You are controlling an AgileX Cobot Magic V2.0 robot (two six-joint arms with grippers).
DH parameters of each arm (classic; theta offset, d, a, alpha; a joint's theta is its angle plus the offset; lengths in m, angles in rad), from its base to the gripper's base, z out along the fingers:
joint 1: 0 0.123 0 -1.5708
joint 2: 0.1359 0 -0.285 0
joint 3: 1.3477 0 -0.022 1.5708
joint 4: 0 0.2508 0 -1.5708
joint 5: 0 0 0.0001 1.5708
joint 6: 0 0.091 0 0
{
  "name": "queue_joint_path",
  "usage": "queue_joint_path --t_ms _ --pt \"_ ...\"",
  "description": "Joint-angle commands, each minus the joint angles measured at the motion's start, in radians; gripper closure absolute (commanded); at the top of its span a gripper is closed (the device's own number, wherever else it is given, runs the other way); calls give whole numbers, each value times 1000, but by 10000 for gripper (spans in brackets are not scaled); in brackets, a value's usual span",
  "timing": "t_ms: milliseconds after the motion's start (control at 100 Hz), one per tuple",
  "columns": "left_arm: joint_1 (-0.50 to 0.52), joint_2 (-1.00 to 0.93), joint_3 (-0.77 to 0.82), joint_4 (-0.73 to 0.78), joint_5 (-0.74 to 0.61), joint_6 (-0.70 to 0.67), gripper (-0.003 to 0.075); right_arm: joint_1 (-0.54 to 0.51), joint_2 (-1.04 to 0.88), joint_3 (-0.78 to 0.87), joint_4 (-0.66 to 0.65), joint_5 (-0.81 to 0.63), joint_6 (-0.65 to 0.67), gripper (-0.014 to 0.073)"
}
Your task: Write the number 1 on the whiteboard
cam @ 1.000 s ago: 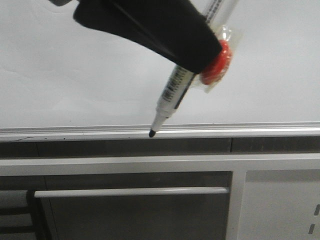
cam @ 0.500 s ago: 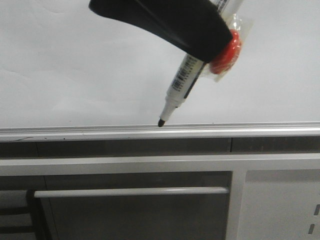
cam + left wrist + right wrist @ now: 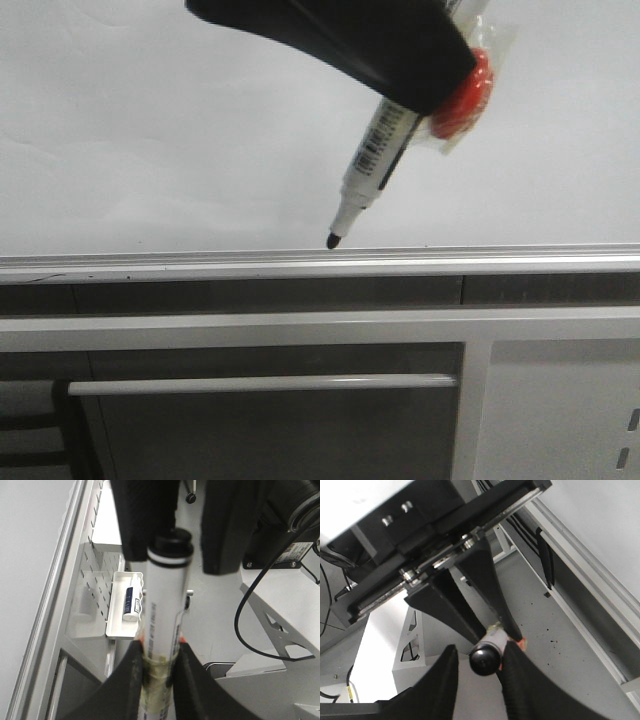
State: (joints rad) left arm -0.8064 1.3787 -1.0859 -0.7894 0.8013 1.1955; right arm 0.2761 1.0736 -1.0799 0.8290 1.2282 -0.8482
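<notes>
The whiteboard fills the upper front view, with its silver rail below. No number 1 shows on the part I see. My left gripper is shut on a white marker wrapped in yellowed tape, with a red pad beside the finger. The marker slants down to the left, and its black tip hangs just above the rail. My right gripper is open, its fingers on either side of the marker's black end cap.
Below the rail is a white metal cabinet with a bar handle. A white tray on a perforated panel holds a spare marker. A black cable loops beside the arm.
The left gripper and the marker have moved right and slightly up. The tip has risen from rail level to just above it.
</notes>
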Motion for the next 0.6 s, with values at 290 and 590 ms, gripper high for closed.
queue_joint_path --t_ms 290,590 --pt "-4 -25 -32 -74 -33 -9 741 0 18 -33 50 16 0 406" --pt "-4 -25 -32 -61 -28 -9 741 0 20 -33 70 16 0 406"
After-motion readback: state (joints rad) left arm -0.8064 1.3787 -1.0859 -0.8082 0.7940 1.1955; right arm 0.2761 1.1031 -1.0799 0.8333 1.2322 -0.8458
